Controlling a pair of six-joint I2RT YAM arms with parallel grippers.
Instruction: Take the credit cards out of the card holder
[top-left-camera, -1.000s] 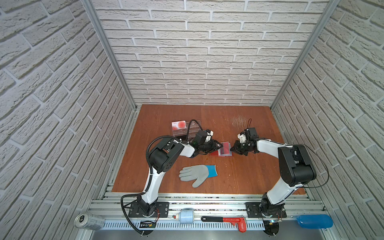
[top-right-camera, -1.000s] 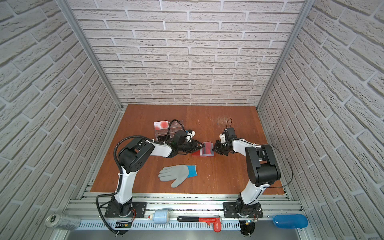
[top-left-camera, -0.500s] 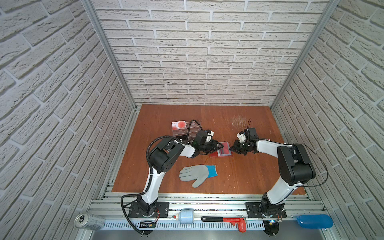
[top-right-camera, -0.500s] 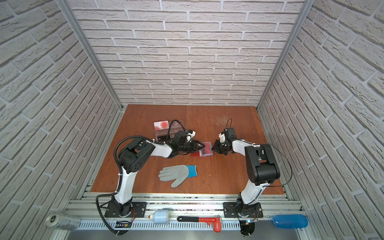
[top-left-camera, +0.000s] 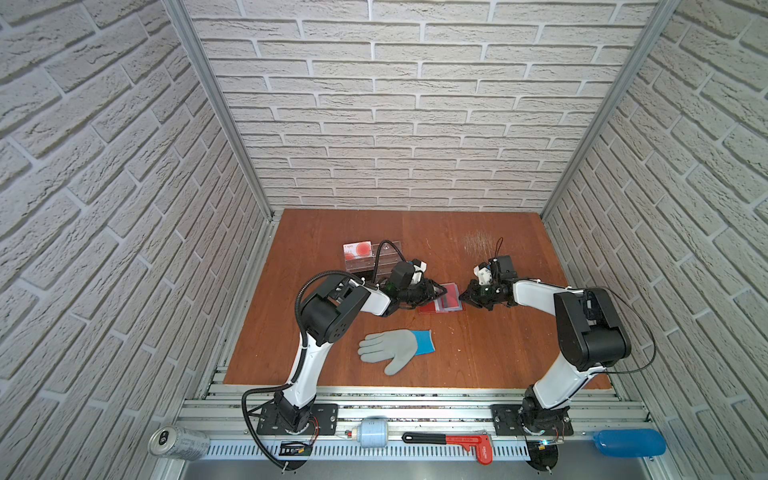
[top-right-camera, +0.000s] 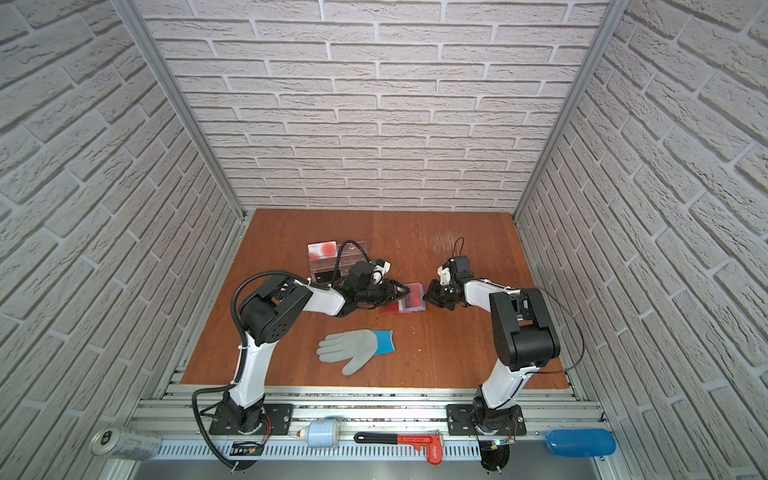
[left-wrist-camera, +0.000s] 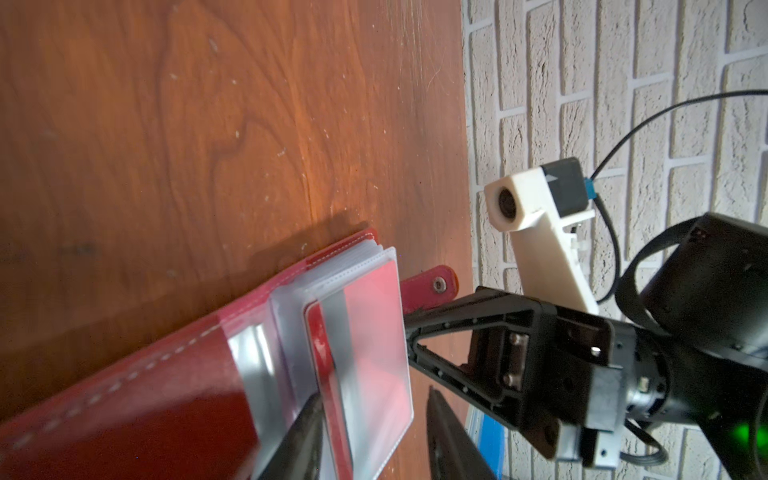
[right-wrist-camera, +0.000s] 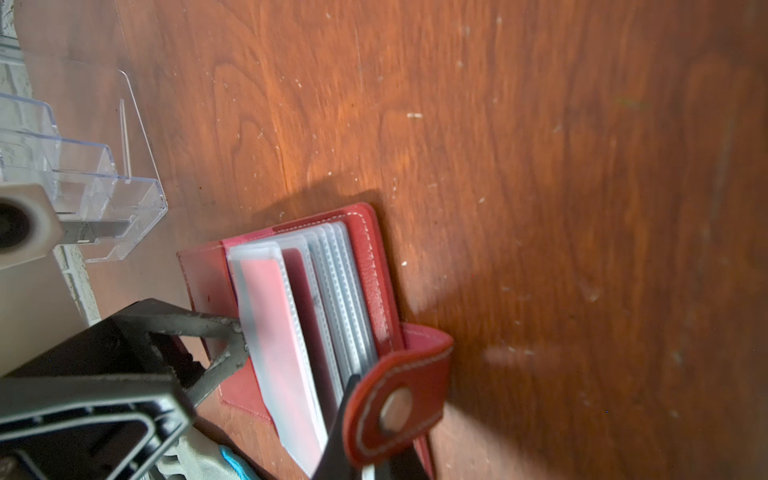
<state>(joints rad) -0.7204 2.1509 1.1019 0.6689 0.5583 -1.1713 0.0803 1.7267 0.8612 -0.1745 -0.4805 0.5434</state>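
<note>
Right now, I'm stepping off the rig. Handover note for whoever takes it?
Left gripper: open, fingers either side of the top sleeve.
Right gripper: shut, tip at the strap tab of the card holder; whether it pinches the tab, cannot tell.
Holder lies open on the table between the arms.
Done: holder opened. Left: red card sits in its sleeve; no card out yet.

Card holder (right-wrist-camera: 371, 266) open on tbl (right-wrist-camera: 540, 166), strap tab (right-wrist-camera: 419, 370) up, clear stand (right-wrist-camera: 104, 199) nr.
</note>
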